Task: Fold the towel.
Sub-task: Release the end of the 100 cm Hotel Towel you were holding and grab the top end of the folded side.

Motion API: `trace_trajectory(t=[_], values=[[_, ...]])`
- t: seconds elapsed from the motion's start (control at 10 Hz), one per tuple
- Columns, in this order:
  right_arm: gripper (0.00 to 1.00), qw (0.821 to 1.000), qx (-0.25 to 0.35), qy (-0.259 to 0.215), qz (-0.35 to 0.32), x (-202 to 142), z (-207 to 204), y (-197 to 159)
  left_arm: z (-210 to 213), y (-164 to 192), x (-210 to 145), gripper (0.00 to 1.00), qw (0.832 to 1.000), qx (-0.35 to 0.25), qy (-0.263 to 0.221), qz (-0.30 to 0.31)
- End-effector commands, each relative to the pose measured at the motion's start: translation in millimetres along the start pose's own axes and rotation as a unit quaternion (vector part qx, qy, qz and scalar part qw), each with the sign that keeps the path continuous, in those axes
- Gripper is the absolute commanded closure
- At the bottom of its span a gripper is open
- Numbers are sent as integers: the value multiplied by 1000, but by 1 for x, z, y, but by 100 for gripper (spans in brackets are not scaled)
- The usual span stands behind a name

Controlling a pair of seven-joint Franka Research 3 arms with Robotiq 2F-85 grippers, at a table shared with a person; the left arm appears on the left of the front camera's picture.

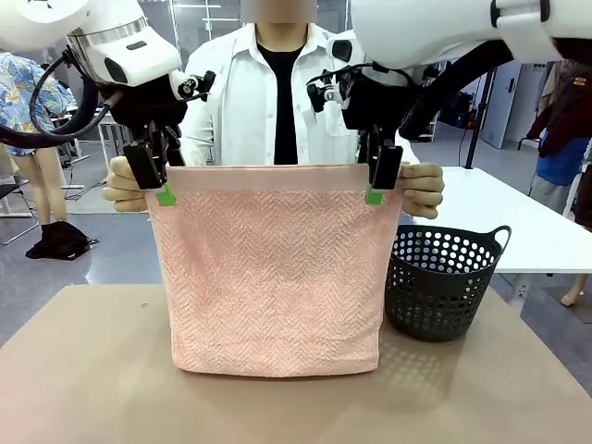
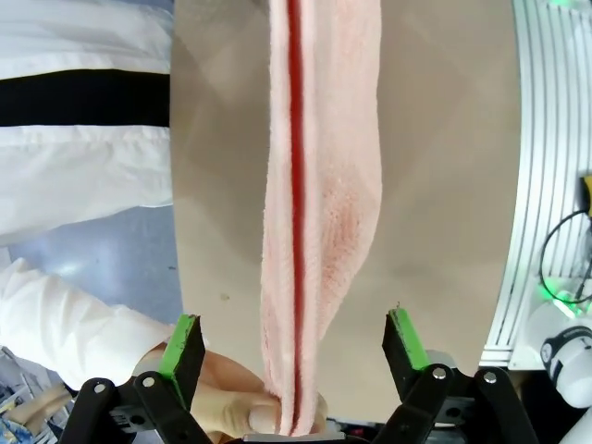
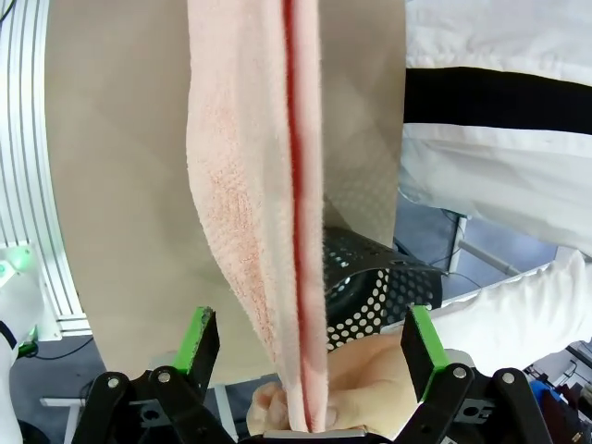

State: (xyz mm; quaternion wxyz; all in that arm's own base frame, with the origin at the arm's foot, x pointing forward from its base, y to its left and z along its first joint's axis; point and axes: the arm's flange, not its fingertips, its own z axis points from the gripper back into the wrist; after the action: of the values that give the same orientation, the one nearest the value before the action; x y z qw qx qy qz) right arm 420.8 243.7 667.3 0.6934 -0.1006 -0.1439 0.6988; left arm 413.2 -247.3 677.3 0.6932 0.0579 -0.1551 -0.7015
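L claw, R claw agape astride towel: pink, herringbone, doubled, hanging.

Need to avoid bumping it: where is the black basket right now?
In the front view, the basket stands on the table at the right, just beside the hanging towel's lower right edge, below the right pincer.

My left gripper: jaws wide, towel edge in gap, person's hand pinching corner inside closing path. My right gripper: same, person's other hand in the way. Dark basket blocks table right of towel; left side open.
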Motion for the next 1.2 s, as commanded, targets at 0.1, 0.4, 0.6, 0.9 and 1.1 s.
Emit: trace_trajectory(t=[0.1, 0.4, 0.6, 0.9, 1.1], values=[[59, 1000, 11, 7, -3, -4, -12, -1, -11, 2, -6, 61, 1000, -6, 3, 5], [100, 1000, 12, 7, -3, -4, -13, -1, -14, 2, -6, 100, 1000, -10, -2, 2], [97, 1000, 15, 8, -6, -5, -14, -3, -14, 2, -6, 100, 1000, -11, 0, 4], [100, 1000, 13, 5, -7, -4, -12, -4, -14, 3, -5, 100, 1000, -13, 0, 3], [100, 1000, 21, 5, -14, -7, -19, -13, -18, 6, -15, 100, 1000, -22, -16, -11]])
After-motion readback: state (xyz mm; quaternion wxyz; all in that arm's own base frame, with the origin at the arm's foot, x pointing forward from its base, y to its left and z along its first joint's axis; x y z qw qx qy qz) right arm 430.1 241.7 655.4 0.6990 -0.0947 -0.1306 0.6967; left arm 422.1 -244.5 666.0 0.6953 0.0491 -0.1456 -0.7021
